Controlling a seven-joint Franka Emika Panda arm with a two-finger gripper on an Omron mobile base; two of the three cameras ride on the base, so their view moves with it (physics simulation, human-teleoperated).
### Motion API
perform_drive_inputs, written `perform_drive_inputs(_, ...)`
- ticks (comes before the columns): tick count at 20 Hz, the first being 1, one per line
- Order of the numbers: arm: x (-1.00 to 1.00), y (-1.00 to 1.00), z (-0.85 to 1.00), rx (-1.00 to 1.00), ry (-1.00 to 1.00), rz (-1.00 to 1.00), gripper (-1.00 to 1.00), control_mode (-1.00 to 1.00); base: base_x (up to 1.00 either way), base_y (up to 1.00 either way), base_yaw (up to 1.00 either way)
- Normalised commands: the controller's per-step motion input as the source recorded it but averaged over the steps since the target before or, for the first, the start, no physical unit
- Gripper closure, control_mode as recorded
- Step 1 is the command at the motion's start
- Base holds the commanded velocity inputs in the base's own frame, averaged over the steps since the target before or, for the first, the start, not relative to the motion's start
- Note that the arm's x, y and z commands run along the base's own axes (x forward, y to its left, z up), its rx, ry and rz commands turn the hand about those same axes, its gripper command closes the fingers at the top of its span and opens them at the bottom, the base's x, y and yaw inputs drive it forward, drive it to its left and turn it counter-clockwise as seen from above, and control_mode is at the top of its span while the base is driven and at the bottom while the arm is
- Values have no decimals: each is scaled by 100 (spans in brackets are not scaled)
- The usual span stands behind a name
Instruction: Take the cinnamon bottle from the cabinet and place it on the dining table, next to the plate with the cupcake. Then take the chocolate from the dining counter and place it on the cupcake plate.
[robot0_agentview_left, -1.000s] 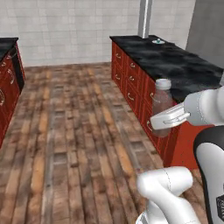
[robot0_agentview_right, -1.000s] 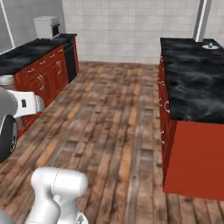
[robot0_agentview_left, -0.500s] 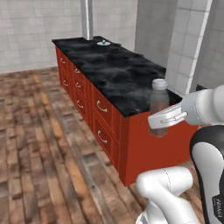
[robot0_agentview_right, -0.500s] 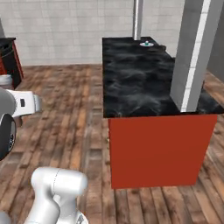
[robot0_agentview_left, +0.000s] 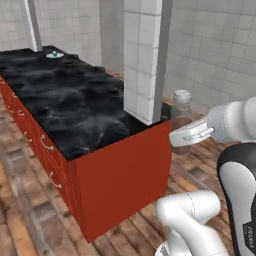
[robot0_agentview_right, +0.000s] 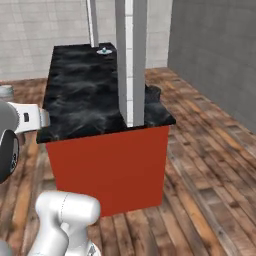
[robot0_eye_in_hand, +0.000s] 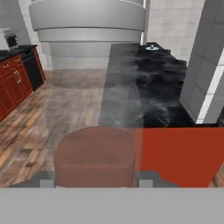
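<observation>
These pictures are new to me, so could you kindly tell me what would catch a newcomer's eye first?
First, the cinnamon bottle, upright in the gripper off the near right corner of the dining table, its body looming close in the hand view. Next, the table's glossy black marble top on red sides, pierced near this end by a white tiled pillar. Far down it sits the small plate with the cupcake.
</observation>
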Motion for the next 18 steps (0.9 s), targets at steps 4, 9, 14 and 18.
perform_drive_inputs(4,0,0,0,0,0,0,100,100,61,-93,-34)
perform_drive_inputs(9,0,0,0,0,0,0,100,100,68,-96,-28)
perform_drive_inputs(14,0,0,0,0,0,0,100,100,84,-94,-23)
perform_drive_inputs(18,0,0,0,0,0,0,100,100,97,-76,-10)
